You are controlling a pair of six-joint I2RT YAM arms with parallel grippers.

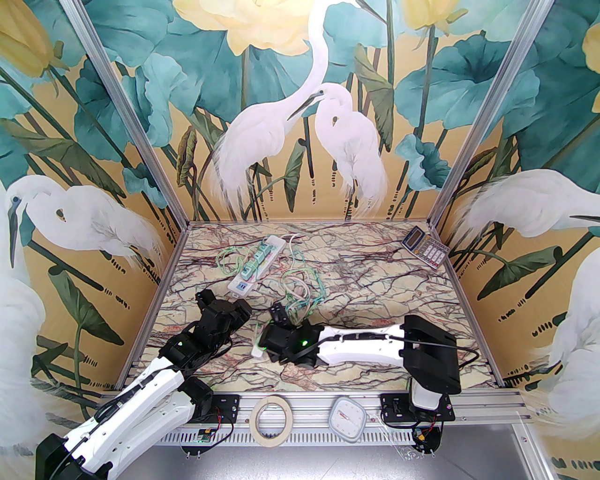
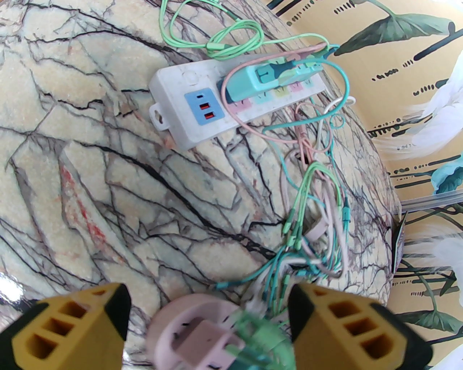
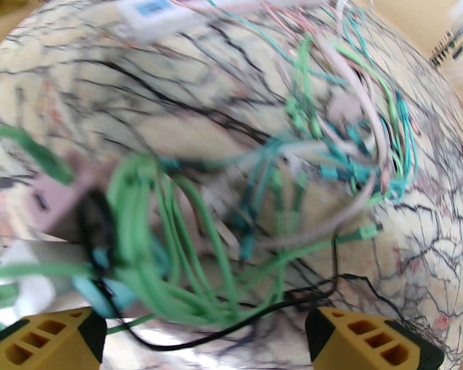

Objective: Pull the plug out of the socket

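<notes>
The white power strip [image 1: 255, 262] lies at the back left of the table, with teal plugs [image 2: 249, 81] seated in its sockets [image 2: 188, 108]. It appears blurred at the top of the right wrist view [image 3: 152, 14]. A loose pink round plug [image 2: 195, 336] with a green cable lies between the fingers of my left gripper [image 2: 209, 325], which is open, with gaps on both sides. My left gripper [image 1: 234, 311] sits just in front of the strip's near end. My right gripper [image 1: 281, 316] is open over a tangle of cables [image 3: 202, 231], its fingers wide apart [image 3: 206, 336].
Green, teal, pink and white cables [image 1: 300, 290] pile up right of the strip. A calculator [image 1: 424, 246] lies at the back right corner. A tape roll [image 1: 271, 419] and a white square object [image 1: 347, 415] rest on the front rail.
</notes>
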